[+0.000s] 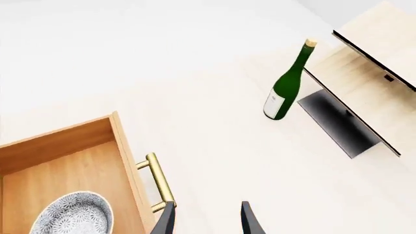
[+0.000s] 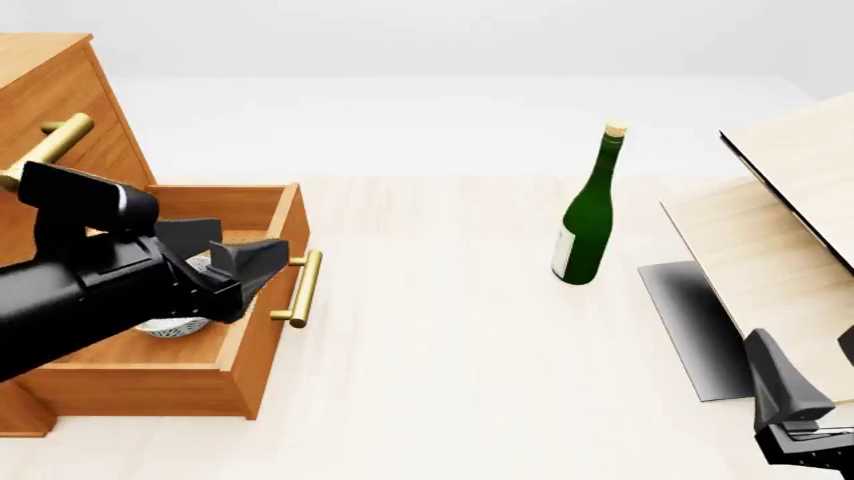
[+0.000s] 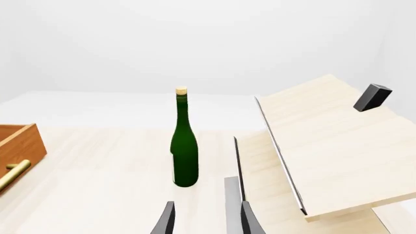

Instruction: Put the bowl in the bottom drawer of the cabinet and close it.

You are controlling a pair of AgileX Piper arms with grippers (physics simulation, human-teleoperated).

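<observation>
The orange-brown cabinet (image 2: pixel 60 95) stands at the far left, with its bottom drawer (image 2: pixel 260 330) pulled out toward the table's middle. The speckled white-grey bowl (image 1: pixel 70 215) lies inside that drawer, and the front view shows only a sliver of the bowl (image 2: pixel 171 326) under my left arm. My left gripper (image 1: pixel 206 223) is open and holds nothing. It hovers over the drawer's front panel, one finger close by the brass handle (image 1: pixel 156 181). My right gripper (image 3: pixel 206 220) is open and empty at the near right, far from the cabinet.
A tall green bottle (image 2: pixel 587 215) with a cork stands upright mid-table, right of the drawer. Pale wood panels (image 2: pixel 781 210) with a dark shadow beneath lean at the right side. The top drawer's brass handle sticks out above the left arm.
</observation>
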